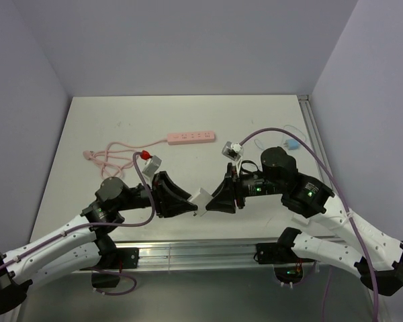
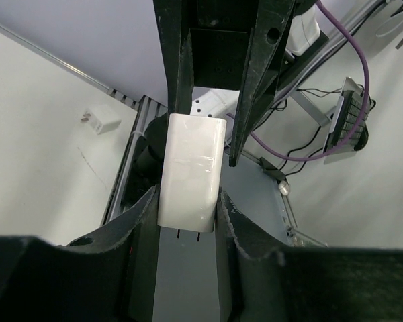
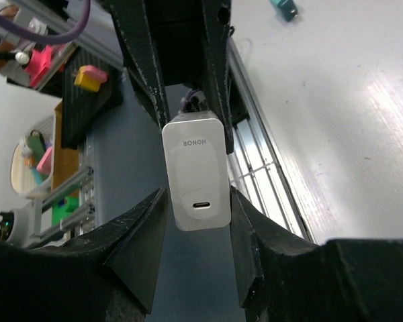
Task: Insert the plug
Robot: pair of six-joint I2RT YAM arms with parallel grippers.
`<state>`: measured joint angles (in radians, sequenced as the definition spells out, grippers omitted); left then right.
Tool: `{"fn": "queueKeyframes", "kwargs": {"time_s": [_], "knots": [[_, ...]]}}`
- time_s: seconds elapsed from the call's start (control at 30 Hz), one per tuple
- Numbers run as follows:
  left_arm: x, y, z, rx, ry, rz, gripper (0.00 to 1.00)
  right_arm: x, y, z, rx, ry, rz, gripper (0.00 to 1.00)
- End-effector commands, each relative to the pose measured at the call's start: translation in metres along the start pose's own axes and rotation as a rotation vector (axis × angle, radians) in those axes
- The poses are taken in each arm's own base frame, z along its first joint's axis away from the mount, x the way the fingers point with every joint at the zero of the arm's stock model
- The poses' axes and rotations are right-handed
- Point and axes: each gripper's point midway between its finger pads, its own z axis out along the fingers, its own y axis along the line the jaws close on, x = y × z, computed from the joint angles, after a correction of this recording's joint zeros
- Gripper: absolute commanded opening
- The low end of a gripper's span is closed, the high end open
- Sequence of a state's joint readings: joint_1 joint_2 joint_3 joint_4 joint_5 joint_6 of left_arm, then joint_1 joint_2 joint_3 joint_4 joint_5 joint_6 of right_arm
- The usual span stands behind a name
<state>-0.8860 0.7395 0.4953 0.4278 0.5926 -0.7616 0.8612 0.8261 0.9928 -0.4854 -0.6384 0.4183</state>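
Charger between left hand and right hand; power strip behind; plug far right.

We see a long pink power strip lying flat toward the back of the pale worktop, its pink cord looping off to the left. A white charger block with one small port sits raised above the near edge.

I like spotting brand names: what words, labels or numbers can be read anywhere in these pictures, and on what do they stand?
"HONOR": printed on the face of the white charger, upside down in the right wrist view.
Pink power strip: any markings are too small to read.
Nothing else in these pictures can be read.
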Motion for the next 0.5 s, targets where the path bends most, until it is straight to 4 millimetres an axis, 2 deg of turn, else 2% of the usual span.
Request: {"fn": "queueKeyframes", "kwargs": {"time_s": [0.0,0.17,0.33,0.47], "knots": [[0.004,-0.003,-0.004,0.014,0.022,0.033,0.01,-0.014,0.036,-0.009,-0.158,-0.015,-0.106,0.49],[0.008,-0.009,-0.004,0.061,0.038,0.028,0.01,-0.011,0.032,-0.002,-0.174,0.029,-0.12,0.5],[0.01,-0.007,-0.004,0.055,0.04,0.019,0.01,-0.011,0.028,0.008,-0.191,0.056,-0.11,0.5],[0.009,-0.007,-0.005,0.054,0.034,0.02,0.01,-0.008,0.031,0.009,-0.217,0.079,-0.105,0.46]]}}
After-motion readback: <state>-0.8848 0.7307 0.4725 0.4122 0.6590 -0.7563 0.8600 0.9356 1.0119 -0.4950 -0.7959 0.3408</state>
